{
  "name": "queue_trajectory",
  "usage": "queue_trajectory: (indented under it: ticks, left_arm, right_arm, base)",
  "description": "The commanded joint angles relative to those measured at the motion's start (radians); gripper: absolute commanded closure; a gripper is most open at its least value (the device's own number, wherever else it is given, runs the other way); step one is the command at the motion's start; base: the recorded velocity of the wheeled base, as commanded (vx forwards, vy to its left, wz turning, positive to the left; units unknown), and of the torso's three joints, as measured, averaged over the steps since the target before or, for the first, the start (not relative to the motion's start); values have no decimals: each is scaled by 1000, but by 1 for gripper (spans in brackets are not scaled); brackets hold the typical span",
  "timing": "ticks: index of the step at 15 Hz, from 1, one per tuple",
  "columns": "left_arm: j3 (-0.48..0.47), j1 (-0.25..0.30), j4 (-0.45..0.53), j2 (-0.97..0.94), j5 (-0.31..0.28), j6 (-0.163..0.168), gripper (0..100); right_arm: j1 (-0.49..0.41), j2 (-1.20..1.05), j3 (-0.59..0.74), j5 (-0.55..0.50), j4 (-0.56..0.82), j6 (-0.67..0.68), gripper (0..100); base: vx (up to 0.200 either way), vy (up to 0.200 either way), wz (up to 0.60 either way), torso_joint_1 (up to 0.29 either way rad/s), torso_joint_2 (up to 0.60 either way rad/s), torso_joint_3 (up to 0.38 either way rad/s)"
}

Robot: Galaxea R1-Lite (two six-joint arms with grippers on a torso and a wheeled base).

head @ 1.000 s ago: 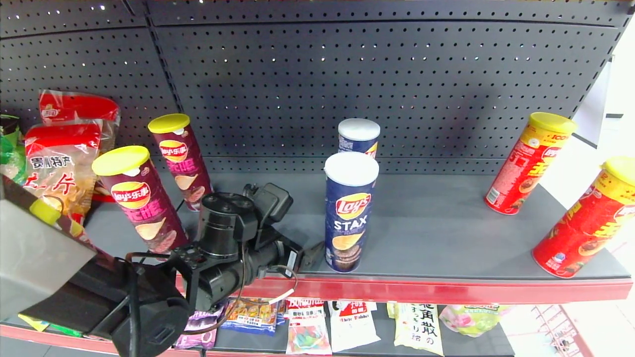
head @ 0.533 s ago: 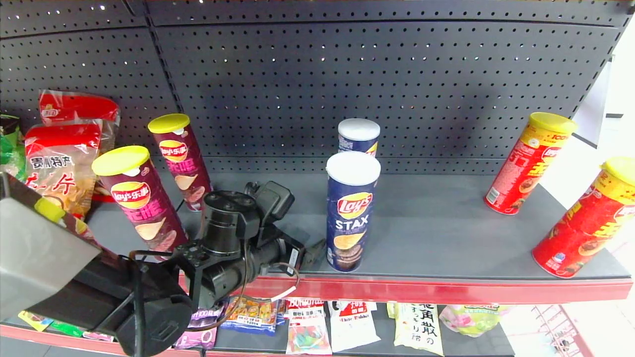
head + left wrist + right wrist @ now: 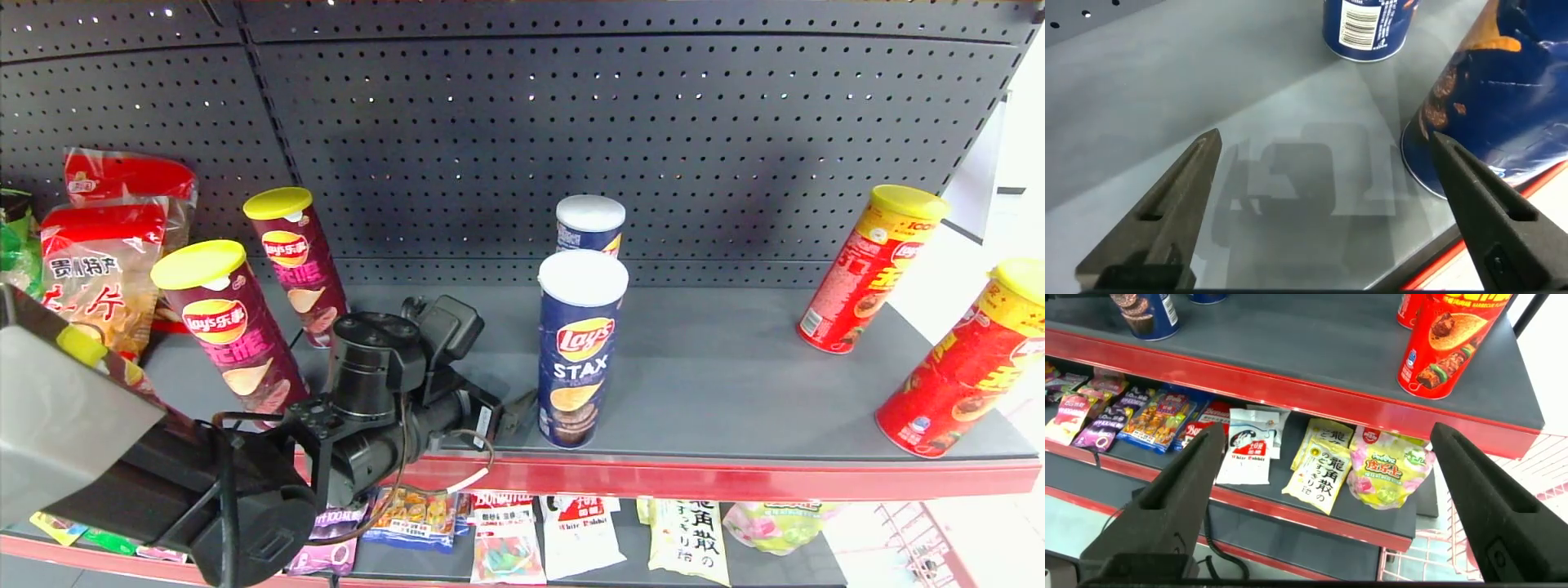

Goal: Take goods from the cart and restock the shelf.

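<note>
Grey metal shelf (image 3: 735,384) is carrying the blue can (image 3: 581,351).
The glossy round can, having shifted slightly away, is standing just beside one finger of the wide-open left pincer (image 3: 1324,137); the right pincer (image 3: 1327,431) is hanging open too.

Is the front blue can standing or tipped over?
Upright: the front blue can stands on its base on the shelf, lid up.
</note>
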Motion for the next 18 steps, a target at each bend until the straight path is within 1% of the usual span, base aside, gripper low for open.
queue_trajectory:
  ticks: [1,4,6,8,9,10,11,12,13,14,15,16,17,18]
  left_arm:
    - [1,0,-1,-6,0,0,0]
    - [18,3,-1,-26,3,0,0]
    - [69,26,1,-89,5,0,0]
    - [121,52,8,-187,3,0,0]
    - [165,63,11,-264,3,0,0]
    - [205,64,27,-344,3,3,0]
    - [231,64,77,-430,3,4,0]
    - [242,64,154,-528,3,4,0]
    - [245,66,254,-643,6,4,0]
    - [245,64,367,-763,9,6,0]
    - [243,64,519,-908,18,7,0]
    - [242,64,631,-1008,34,7,0]
    - [242,64,857,-1200,80,7,0]
    - [237,66,1022,-1344,118,3,0]
  right_arm:
    - [0,4,1,0,0,0,0]
    - [0,-6,18,0,0,0,0]
    - [0,-23,39,-1,-2,-2,0]
    - [0,-23,42,-1,0,-2,0]
    - [0,-23,50,-6,0,0,0]
    - [0,-23,53,-15,4,0,0]
    - [0,-23,65,-17,20,0,0]
    - [0,-23,78,-18,20,0,0]
    - [0,-23,99,-20,12,-2,0]
    - [2,-23,115,-20,3,0,0]
    - [2,-23,116,-14,1,1,0]
    - [2,-23,118,-12,1,1,0]
    - [2,-23,121,-11,1,9,0]
    - [2,-23,122,-26,-2,18,0]
  base:
    - [0,0,0,0,0,0]
    - [0,0,0,0,0,0]
    - [0,0,0,0,0,0]
    - [0,0,0,0,0,0]
    - [0,0,0,0,0,0]
    - [0,0,0,0,0,0]
    - [0,0,0,0,0,0]
    - [0,0,0,0,0,0]
    - [0,0,0,0,0,0]
    - [0,0,0,0,0,0]
    - [0,0,0,0,0,0]
    - [0,0,0,0,0,0]
    - [0,0,0,0,0,0]
    - [0,0,0,0,0,0]
